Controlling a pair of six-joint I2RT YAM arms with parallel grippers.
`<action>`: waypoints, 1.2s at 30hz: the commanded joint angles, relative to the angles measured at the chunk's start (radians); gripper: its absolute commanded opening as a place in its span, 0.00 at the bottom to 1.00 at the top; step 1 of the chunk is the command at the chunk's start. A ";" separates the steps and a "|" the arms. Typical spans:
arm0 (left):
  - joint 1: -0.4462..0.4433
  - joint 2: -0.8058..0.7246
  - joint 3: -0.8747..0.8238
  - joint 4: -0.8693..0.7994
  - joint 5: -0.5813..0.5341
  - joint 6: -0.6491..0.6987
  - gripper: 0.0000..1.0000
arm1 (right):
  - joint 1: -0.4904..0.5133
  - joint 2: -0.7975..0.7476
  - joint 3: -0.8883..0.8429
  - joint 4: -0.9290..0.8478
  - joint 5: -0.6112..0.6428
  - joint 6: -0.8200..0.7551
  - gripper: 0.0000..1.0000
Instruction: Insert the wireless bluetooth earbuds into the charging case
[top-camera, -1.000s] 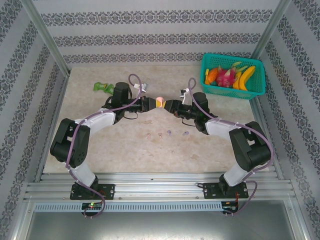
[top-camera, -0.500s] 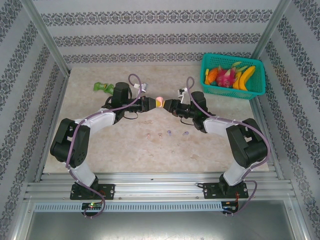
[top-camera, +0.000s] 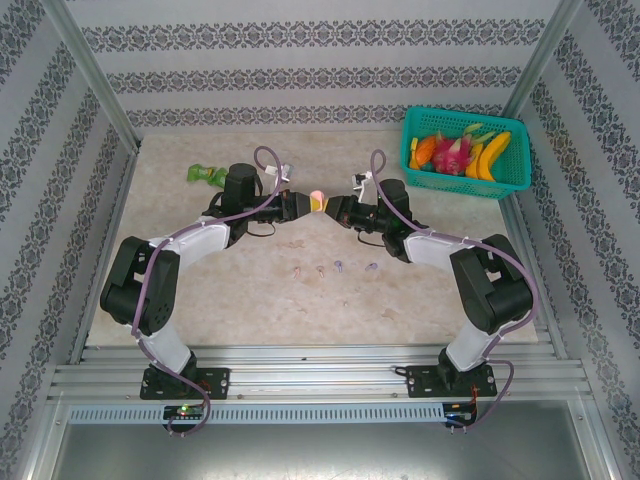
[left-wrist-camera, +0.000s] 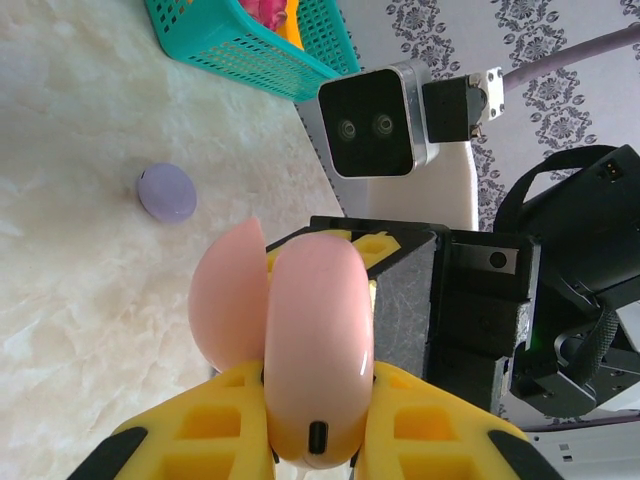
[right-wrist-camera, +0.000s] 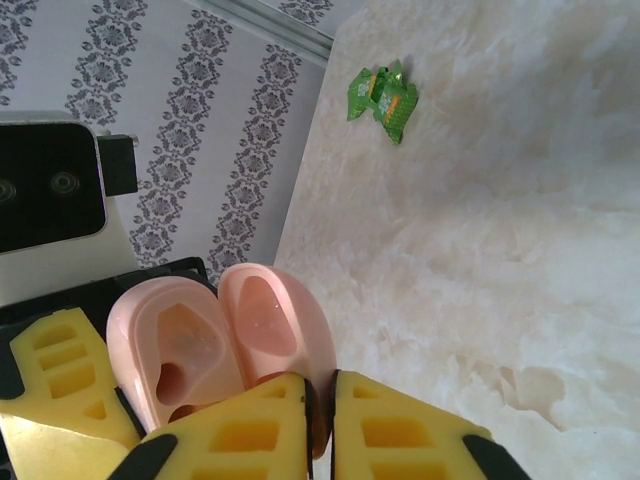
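Hanging over the table (top-camera: 250, 300), clamped between left gripper (top-camera: 306, 205) at its left and right gripper (top-camera: 331, 208) at its right: case (top-camera: 318, 202). Lying on the table in a row before the case: earbuds (top-camera: 320, 268). Lying behind-left of the case: wrapper (top-camera: 205, 174). Sitting behind-right of the case: basket (top-camera: 465, 187), holding fruit (top-camera: 460, 152).

- The pink charging case (top-camera: 318, 201) is held up off the table, left of the teal basket (top-camera: 465, 150) and slightly nearer. It is a smooth, rounded shell, open at its hinge in a narrow V, with a moulded hollow in each half.
- The pale pink earbuds (top-camera: 296, 268) and lilac earbuds (top-camera: 338, 265) lie in a loose row on the table, left of the basket and well nearer. They are too small to tell their pose.
- The lilac round case (top-camera: 372, 267) lies flat between that row and the basket.
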 joint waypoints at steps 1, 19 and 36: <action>-0.010 0.005 -0.003 0.054 0.027 -0.005 0.08 | 0.015 0.002 0.022 0.022 0.004 -0.004 0.07; 0.002 -0.219 0.025 -0.266 -0.193 0.171 1.00 | -0.016 -0.084 0.048 -0.273 0.040 -0.165 0.00; 0.001 -0.245 0.328 -0.873 -0.631 0.583 1.00 | 0.012 -0.140 0.258 -0.803 0.267 -0.660 0.00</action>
